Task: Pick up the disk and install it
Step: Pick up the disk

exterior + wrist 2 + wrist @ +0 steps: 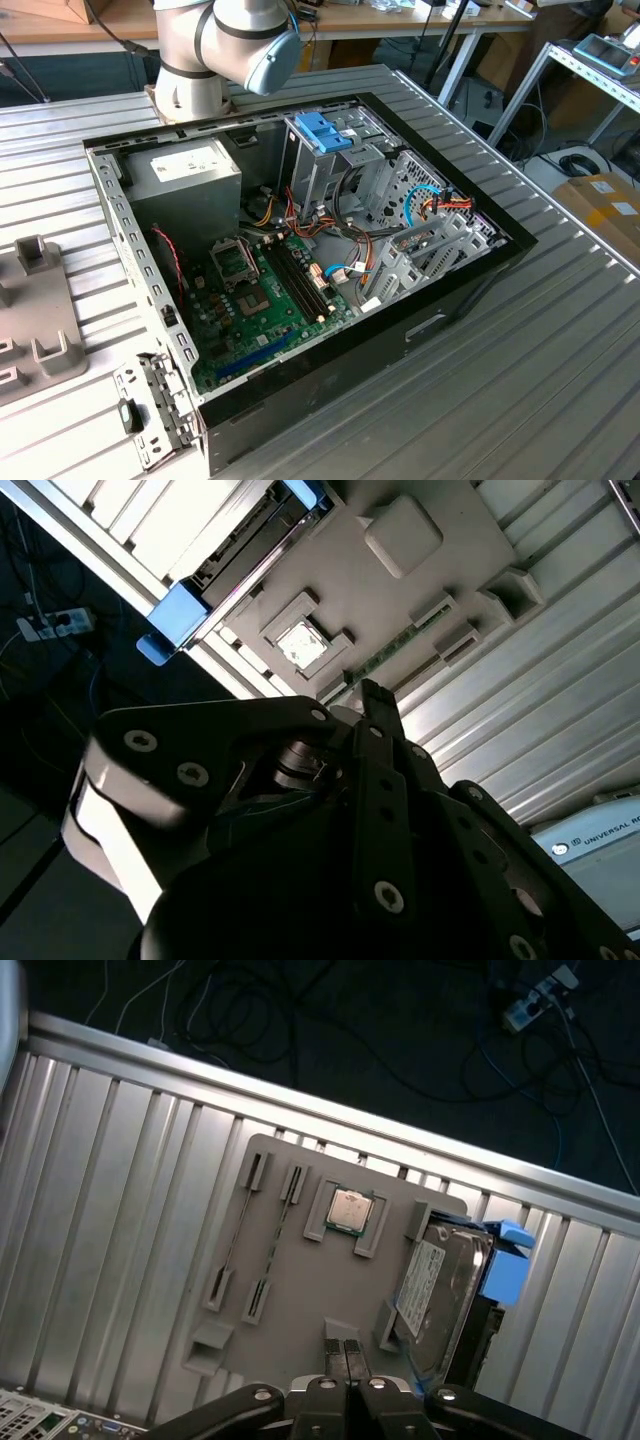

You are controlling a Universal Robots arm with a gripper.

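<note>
The disk (440, 1280) lies on a grey fixture plate (290, 1290), a flat metal drive with a white label and light-blue rails along its sides. In the first wrist view my gripper (343, 1348) hangs above the plate's near edge, a little to one side of the disk. Its two fingertips are pressed together with nothing between them. The second wrist view looks past the black gripper body (380, 810) to the disk (240, 550) with its blue rail end, at the plate's (350, 570) edge.
An open computer case (120, 230) sits mid-table with its motherboard (260, 300), a grey power-supply box (185, 165) and a silver drive cage with a blue latch (325, 130). A processor chip (347, 1210) rests on the plate. Cables lie on the dark floor beyond the table edge.
</note>
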